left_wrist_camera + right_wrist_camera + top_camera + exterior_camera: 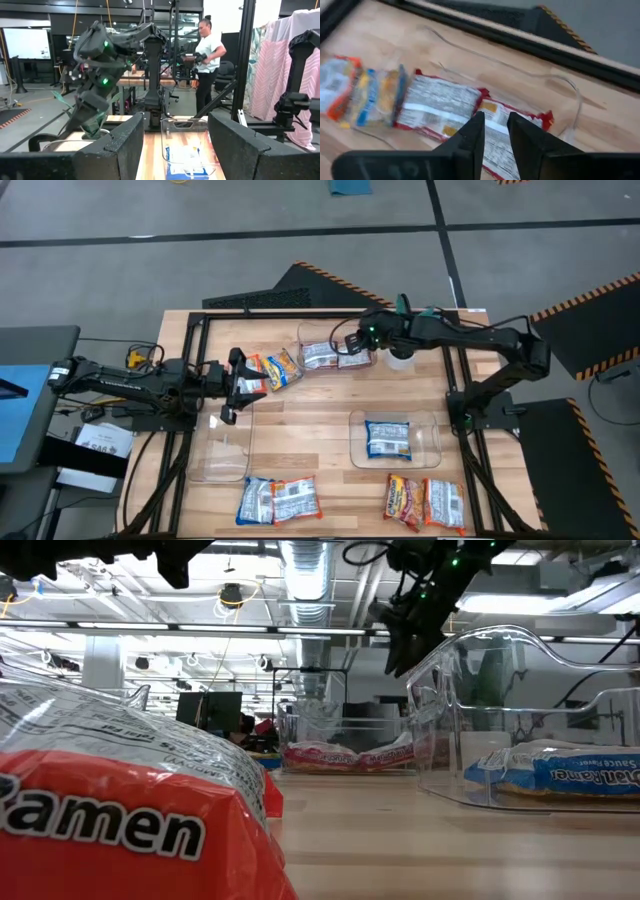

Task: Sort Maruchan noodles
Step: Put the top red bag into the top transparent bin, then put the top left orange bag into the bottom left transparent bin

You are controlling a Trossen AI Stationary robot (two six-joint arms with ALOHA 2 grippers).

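In the high view my right gripper [350,346] hangs over the far clear bin [305,330], where two red-and-white noodle packets [322,356] lie flat. The right wrist view shows its fingers a narrow gap apart [495,125], empty, above those packets [437,107]. My left gripper [240,387] is half open and empty, pointing level toward the table's right, beside a red-white packet [252,372] and an orange-yellow packet [283,368] lying on the wood. A blue packet [387,438] lies in the near right bin [432,442]. Several more packets [295,500] lie along the near edge.
An empty clear bin [225,448] sits near my left gripper. A white pot [400,358] stands under my right arm. A red packet [120,810] fills the low view's foreground. Black frame rails [195,380] border the table. A person [207,55] stands in the room beyond.
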